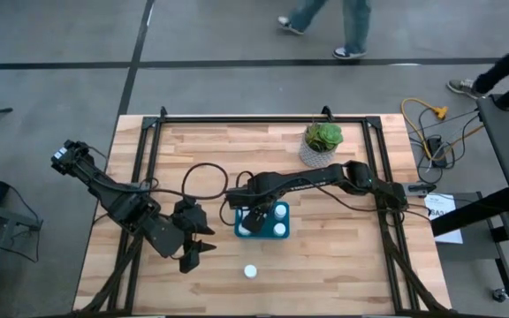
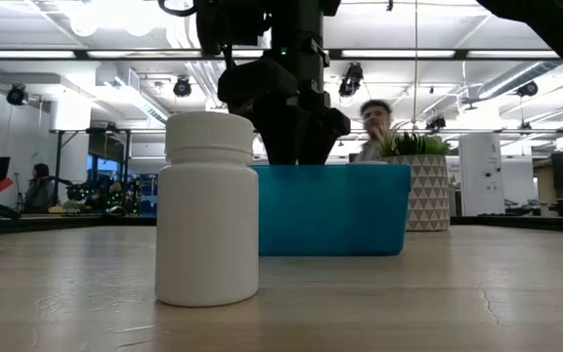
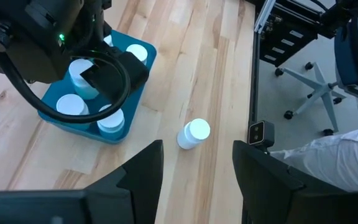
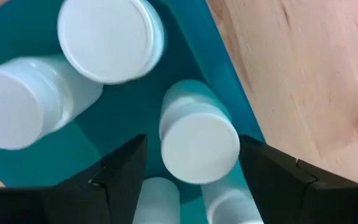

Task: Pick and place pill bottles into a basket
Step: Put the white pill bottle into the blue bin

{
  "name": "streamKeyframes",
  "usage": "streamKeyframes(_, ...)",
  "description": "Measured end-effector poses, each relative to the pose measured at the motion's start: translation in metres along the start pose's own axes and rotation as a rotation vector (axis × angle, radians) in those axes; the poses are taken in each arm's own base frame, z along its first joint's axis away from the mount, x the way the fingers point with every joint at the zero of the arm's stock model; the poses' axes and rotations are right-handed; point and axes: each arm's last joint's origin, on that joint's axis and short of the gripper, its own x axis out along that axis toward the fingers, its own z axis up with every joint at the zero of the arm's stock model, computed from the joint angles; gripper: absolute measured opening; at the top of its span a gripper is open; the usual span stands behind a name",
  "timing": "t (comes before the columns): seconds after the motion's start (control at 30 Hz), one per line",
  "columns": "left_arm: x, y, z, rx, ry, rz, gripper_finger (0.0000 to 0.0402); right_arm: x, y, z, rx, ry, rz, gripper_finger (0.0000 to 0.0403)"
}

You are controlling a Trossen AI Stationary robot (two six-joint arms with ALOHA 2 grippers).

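The teal basket (image 1: 239,231) sits near the table's middle and holds several white pill bottles, which stand upright on its floor. It also shows in the low view (image 2: 330,210) and the left wrist view (image 3: 55,118). My right gripper (image 1: 256,217) reaches down into the basket, open. Its fingers stand on either side of one bottle (image 4: 199,144), and a strip of teal shows between that bottle and one finger. One more pill bottle (image 1: 250,271) stands upright on the table, nearer the front edge than the basket. My left gripper (image 1: 200,254) hovers open and empty to that bottle's left. In the left wrist view the bottle (image 3: 194,132) lies ahead of its fingers.
A white patterned pot with a green plant (image 1: 322,146) stands behind the basket, toward the far right. Black frame rails run along the table's left, right and far edges. Bare wood lies around the lone bottle. People show in the room beyond the table.
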Motion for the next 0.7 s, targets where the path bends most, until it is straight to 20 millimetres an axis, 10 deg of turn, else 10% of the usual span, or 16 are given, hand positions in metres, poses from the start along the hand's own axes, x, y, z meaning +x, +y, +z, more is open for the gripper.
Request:
streamKeyframes(0.4, 0.0, 0.0, 0.0, 0.0, 0.0, 0.0, 0.0176, -0.042, -0.007, -0.009, 0.011, -0.063, 0.042, 0.0247)
streamKeyframes(0.7, 0.0, 0.0, 0.0, -0.001, 0.0, 0.001, 0.0176, -0.117, -0.025, -0.03, 0.009, -0.257, 0.085, 0.0236)
